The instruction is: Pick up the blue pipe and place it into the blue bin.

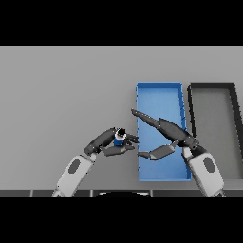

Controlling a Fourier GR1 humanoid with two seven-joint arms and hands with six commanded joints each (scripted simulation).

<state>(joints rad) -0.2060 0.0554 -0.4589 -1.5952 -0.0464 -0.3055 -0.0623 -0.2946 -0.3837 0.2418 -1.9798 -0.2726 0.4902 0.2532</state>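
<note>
One step done by the look of it: left hand (113, 142) curled round the blue pipe (119, 138), just left of the blue bin (159, 86). Right hand (163, 135) hovers over the bin, fingers straight, empty. Transfer and release remain.

A grey table (61, 95) filled the scene, plain and even in tone. One dark bin (236, 123), black-rimmed with a grey floor, lay on the table at the right, long side running away from the near edge. Its right wall ran off the picture's edge.
</note>
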